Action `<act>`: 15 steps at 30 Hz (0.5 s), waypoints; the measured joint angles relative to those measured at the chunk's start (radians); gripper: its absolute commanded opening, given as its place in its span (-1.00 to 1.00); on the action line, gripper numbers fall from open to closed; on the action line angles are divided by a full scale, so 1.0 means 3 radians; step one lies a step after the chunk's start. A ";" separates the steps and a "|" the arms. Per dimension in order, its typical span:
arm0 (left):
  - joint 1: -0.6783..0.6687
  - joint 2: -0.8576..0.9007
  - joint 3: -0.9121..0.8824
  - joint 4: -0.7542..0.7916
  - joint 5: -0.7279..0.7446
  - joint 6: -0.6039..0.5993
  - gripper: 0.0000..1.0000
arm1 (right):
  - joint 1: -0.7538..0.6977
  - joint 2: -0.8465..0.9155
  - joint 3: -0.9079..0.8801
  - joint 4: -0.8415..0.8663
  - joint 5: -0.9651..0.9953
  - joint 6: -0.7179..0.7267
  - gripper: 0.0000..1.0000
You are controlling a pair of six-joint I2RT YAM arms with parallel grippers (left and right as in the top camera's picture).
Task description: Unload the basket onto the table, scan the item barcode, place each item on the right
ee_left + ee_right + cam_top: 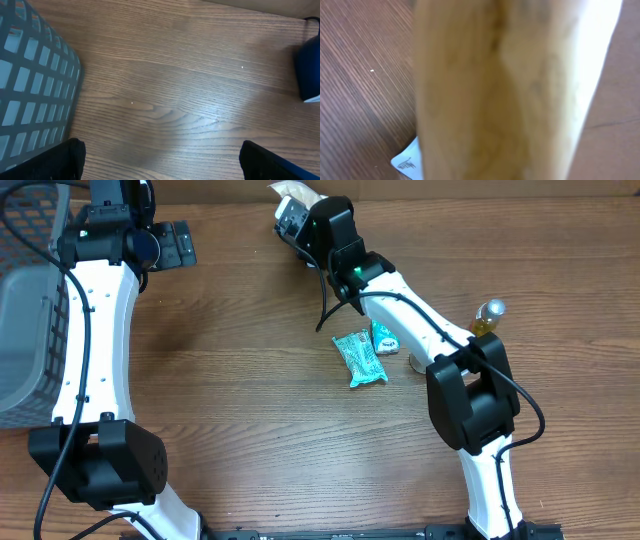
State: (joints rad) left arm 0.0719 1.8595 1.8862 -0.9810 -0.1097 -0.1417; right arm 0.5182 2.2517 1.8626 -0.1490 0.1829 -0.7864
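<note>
A tan and white packet (294, 193) is held up at the far middle of the table, and my right gripper (293, 218) is shut on it. Seen from the right wrist, this packet (510, 90) is a blur that fills the frame and hides the fingers. A white corner with dark lettering sticks out at its lower left. My left gripper (166, 245) hangs at the far left beside the basket. It (162, 152) is open, with only bare wood between its fingers. No scanner can be made out.
A grey mesh basket (28, 330) stands at the left edge (30, 85). Two teal packets (360, 358) lie mid-table, with a small yellow bottle (487, 318) to their right. A dark blue shape (309, 70) shows at the right edge of the left wrist view.
</note>
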 measured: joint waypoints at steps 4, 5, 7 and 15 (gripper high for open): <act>0.0000 0.0000 0.0000 0.0000 0.0000 0.0000 0.99 | 0.0045 0.0000 0.0000 -0.0251 -0.0029 -0.0008 -0.93; 0.0000 0.0000 0.0000 0.0000 0.0000 0.0000 0.99 | 0.0051 0.0000 0.0000 -0.0282 -0.0050 -0.0008 -0.93; 0.0000 0.0000 0.0000 0.0000 0.0000 0.0000 0.99 | 0.0064 0.0000 0.0000 -0.0298 -0.0088 0.0008 -0.93; 0.0000 0.0000 0.0000 0.0000 0.0000 0.0000 0.99 | 0.0064 0.0000 0.0000 -0.0228 -0.0145 0.0058 -0.93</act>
State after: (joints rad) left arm 0.0719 1.8595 1.8862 -0.9810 -0.1097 -0.1417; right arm 0.5373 2.2517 1.8626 -0.2173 0.1394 -0.7689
